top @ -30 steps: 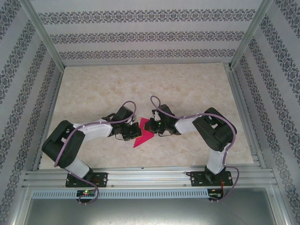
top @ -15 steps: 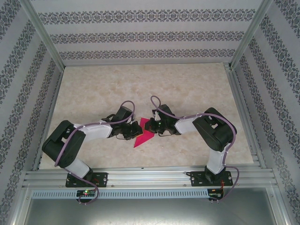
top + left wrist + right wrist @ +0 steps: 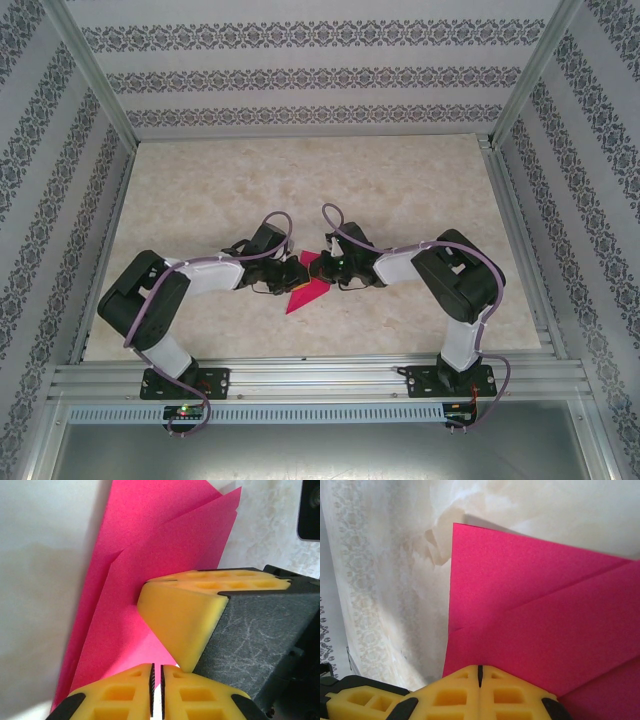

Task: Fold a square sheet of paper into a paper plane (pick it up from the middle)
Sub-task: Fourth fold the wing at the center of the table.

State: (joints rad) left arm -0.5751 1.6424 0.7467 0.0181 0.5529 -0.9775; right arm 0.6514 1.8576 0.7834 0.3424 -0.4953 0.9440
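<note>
Mid-table, right gripper (image 3: 480, 672) clamps the pink paper (image 3: 308, 292); left gripper (image 3: 156, 672) – nearly closed – alongside.

Top camera high behind arms, looking down; both wrist cameras close over shared paper (image 3: 305, 291).
</note>
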